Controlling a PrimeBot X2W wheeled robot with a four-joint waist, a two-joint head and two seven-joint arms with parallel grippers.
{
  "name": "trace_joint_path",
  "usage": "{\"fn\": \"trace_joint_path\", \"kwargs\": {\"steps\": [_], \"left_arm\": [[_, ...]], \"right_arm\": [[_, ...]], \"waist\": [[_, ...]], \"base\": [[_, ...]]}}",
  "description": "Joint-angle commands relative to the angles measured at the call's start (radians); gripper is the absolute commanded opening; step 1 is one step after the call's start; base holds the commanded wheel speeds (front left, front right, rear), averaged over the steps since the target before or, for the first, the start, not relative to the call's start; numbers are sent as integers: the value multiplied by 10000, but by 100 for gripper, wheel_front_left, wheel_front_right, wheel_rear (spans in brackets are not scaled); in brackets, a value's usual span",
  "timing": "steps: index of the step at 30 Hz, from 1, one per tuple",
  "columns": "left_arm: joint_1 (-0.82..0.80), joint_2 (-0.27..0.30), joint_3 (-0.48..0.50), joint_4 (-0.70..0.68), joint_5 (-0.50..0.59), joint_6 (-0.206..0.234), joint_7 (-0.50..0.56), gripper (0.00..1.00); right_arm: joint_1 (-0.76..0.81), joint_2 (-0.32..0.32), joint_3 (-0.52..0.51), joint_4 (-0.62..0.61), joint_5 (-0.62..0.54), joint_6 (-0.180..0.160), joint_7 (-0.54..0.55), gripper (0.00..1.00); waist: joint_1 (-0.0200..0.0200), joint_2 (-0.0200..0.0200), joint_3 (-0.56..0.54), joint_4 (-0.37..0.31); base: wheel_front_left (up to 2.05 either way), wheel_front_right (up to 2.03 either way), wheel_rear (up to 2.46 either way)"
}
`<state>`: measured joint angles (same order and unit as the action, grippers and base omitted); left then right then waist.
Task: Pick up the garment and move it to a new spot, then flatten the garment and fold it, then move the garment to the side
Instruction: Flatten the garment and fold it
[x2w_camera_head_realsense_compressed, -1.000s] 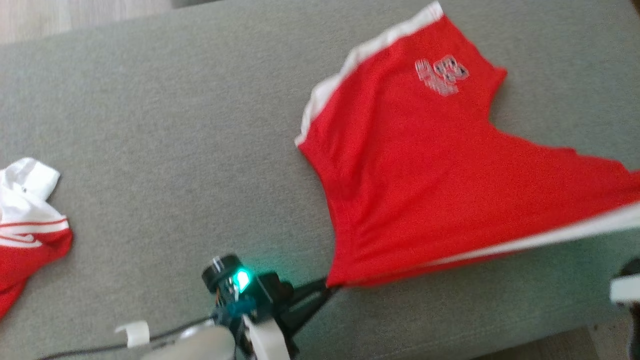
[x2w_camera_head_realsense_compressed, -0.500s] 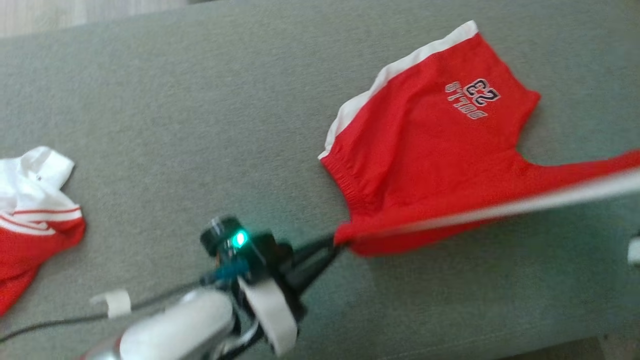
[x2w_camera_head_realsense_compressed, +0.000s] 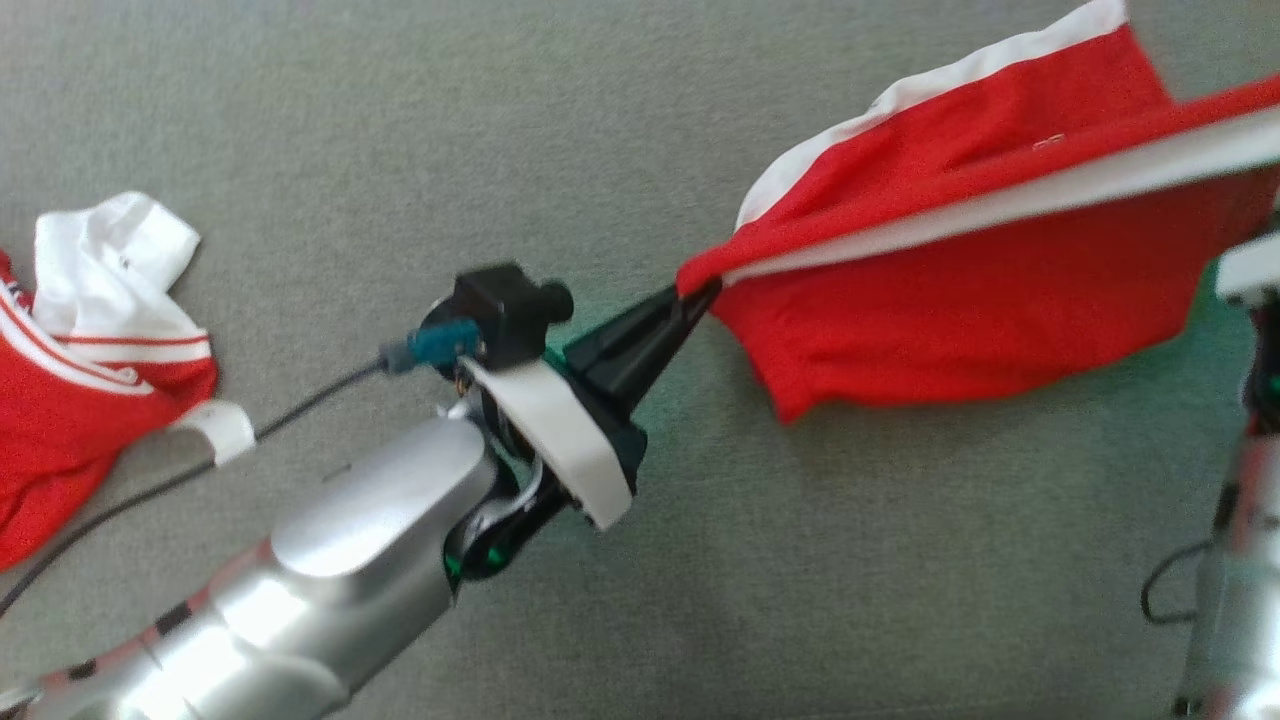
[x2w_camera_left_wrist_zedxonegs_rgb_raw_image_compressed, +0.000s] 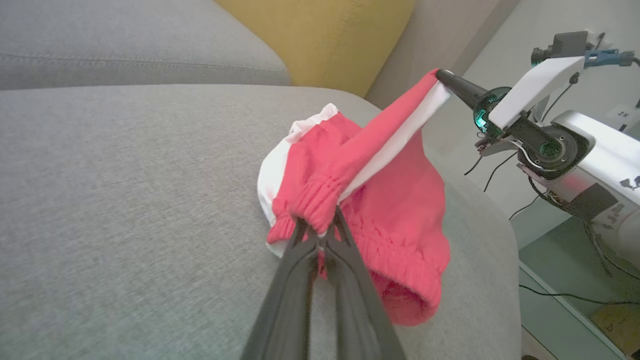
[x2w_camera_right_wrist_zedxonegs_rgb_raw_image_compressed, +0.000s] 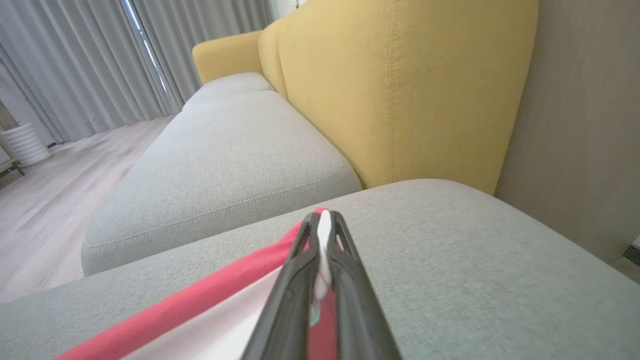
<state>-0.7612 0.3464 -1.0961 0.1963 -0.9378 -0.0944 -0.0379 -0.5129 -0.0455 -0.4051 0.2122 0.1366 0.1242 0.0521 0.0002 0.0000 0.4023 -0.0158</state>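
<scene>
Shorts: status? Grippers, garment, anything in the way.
Both shut on shorts: left gripper at waistband, right gripper at white stripe. Shorts strung between them over cushion. Nothing in the way; second garment lies far left, apart.

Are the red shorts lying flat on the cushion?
No, the left gripper and right gripper hold the red shorts stretched between them, bunched.

The red shorts (x2w_camera_head_realsense_compressed: 950, 330), with white side stripes and a gathered elastic waistband, hang at the right, one striped side pulled taut, fabric sagging below it over the grey sofa cushion (x2w_camera_head_realsense_compressed: 400, 120).
</scene>
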Motion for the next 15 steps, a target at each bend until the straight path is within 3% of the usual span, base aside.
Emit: {"fn": "trace_joint_path", "kwargs": {"steps": [1,9,11,12,13,14,15], "left_arm": [[-508,21,450,-24,-210,-113,8,0],[-1219,-356,401,759,-846,-317,239,1],[-1282,-391,318,899,-953,-334,281,16],[-1299,-393,268,960,-980,-339,284,20],[-1301,-391,224,1014,-1003,-344,263,30],[-1290,-387,182,1060,-1026,-347,229,48],[-1277,-376,154,1105,-1026,-349,169,100]], "right_arm": [[-580,-236,236,105,-230,65,-110,0],[-2263,-317,525,2391,-903,65,-731,0],[-2586,-292,572,2908,-1029,65,-959,0],[-2737,-278,587,3155,-1086,65,-1089,42],[-2859,-262,653,3399,-1148,65,-1201,94],[-2968,-247,694,3608,-1178,65,-1354,100],[-3058,-234,730,3785,-1186,65,-1530,100]], "waist": [[-2,0,303,252],[-2,0,717,407],[-2,0,754,408],[-2,0,761,404],[-2,0,756,397],[-2,0,742,387],[-2,0,721,380]], "base": [[0,0,0],[0,0,0],[0,0,0],[0,0,0],[0,0,0],[0,0,0],[0,0,0]]}}
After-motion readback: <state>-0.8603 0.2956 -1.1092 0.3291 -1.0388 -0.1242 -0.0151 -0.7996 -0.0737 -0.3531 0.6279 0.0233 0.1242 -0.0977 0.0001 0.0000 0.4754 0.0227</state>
